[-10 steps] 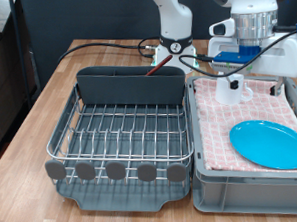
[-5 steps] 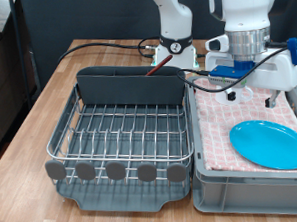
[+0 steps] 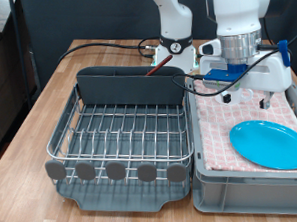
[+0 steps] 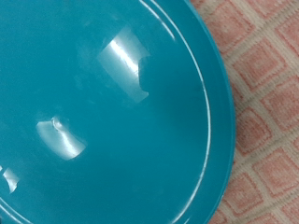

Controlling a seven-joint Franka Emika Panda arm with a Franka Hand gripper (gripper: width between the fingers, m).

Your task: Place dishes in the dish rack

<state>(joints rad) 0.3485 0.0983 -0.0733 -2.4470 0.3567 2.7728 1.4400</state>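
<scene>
An oval light-blue plate (image 3: 269,145) lies flat on the pink checked cloth in the grey crate (image 3: 207,178), at the exterior view's right. It fills most of the wrist view, plate (image 4: 103,112), with a strip of cloth (image 4: 271,84) beside its rim. My gripper (image 3: 232,94) hangs above the far end of the crate, behind the plate and apart from it. None of its fingers show in the wrist view. The dish rack (image 3: 120,133) stands to the crate's left, with a tall cutlery box (image 3: 130,85) at its far side. No dish shows on its wire grid.
The rack and the crate stand side by side on a wooden table (image 3: 47,91). Black cables (image 3: 125,47) run across the table behind the rack. The robot's base (image 3: 175,44) stands at the back. Round grey knobs (image 3: 115,171) line the rack's near edge.
The hand has come down above the far end of the crate. The plate and the rack have stayed put.
</scene>
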